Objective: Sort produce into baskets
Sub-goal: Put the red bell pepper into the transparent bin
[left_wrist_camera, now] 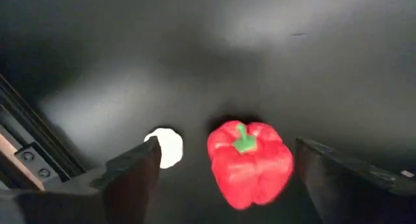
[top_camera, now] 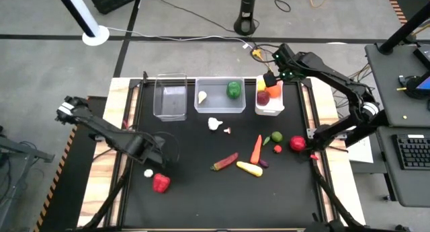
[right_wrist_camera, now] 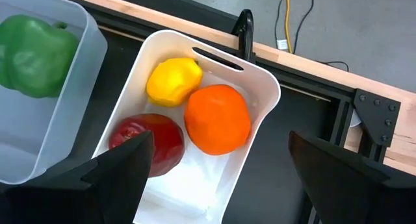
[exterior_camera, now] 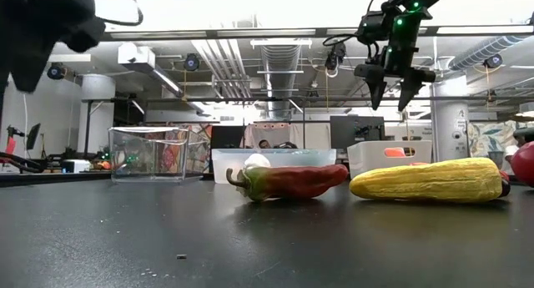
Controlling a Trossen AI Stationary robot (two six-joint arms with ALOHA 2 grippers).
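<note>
Left gripper (left_wrist_camera: pixel 221 175) — fingers spread wide, holding nothing — is hovering over the tabletop's near-left area, directly above the red bell pepper (left_wrist_camera: pixel 250 162), which is lying between the two fingers with its green stem pointing away from the wrist; a small white piece (left_wrist_camera: pixel 166 148) is resting just beside it. Right gripper (right_wrist_camera: pixel 218 178), likewise open and empty, is hanging above the opaque white basket (right_wrist_camera: pixel 257 71) at the far-right edge, which is holding a yellow fruit (right_wrist_camera: pixel 173 81), an orange fruit (right_wrist_camera: pixel 218 119) and a red apple (right_wrist_camera: pixel 153 139). Wider clear basket (top_camera: pixel 220 101) is carrying the green pepper (top_camera: pixel 233 89); narrow clear basket (top_camera: pixel 170 96) is standing left of it. Judgement — the left arm is far nearer the red bell pepper, so a straight descent should be bracketing it.
</note>
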